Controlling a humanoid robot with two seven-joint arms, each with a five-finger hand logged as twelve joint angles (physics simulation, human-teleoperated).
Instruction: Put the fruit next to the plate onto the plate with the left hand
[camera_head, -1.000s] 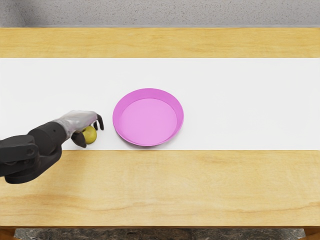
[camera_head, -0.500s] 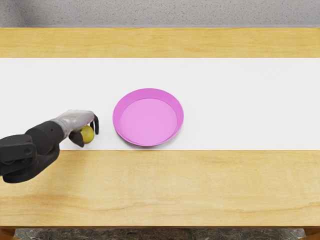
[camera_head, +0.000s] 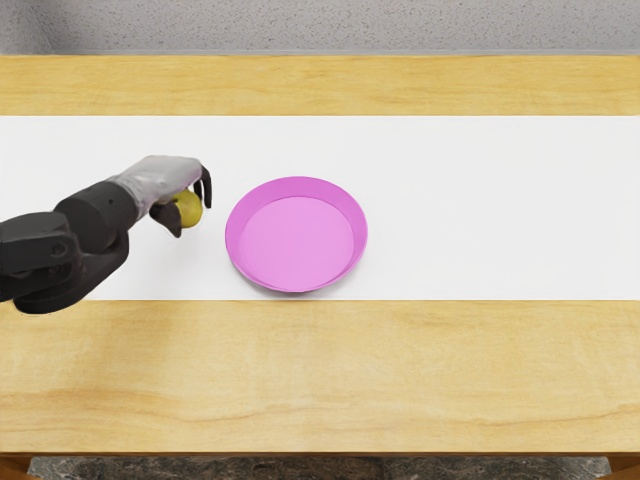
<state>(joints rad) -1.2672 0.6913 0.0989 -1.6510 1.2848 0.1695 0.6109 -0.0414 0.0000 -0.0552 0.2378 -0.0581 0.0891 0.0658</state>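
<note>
Carry step: left hand (camera_head: 166, 188) holds the fruit (camera_head: 188, 208) just beside the plate (camera_head: 296, 186).
Fingers (camera_head: 205, 186) clasped round it; next, I'd say, swing across over the plate; release gently.

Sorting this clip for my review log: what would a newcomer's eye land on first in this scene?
The bright pink plate stands out most, sitting empty near the middle of a white strip that runs across the wooden table. Next is the left hand, reaching in from the left edge on a dark arm, fingers curled around a small yellow-green fruit just left of the plate's rim and apart from it.
</note>
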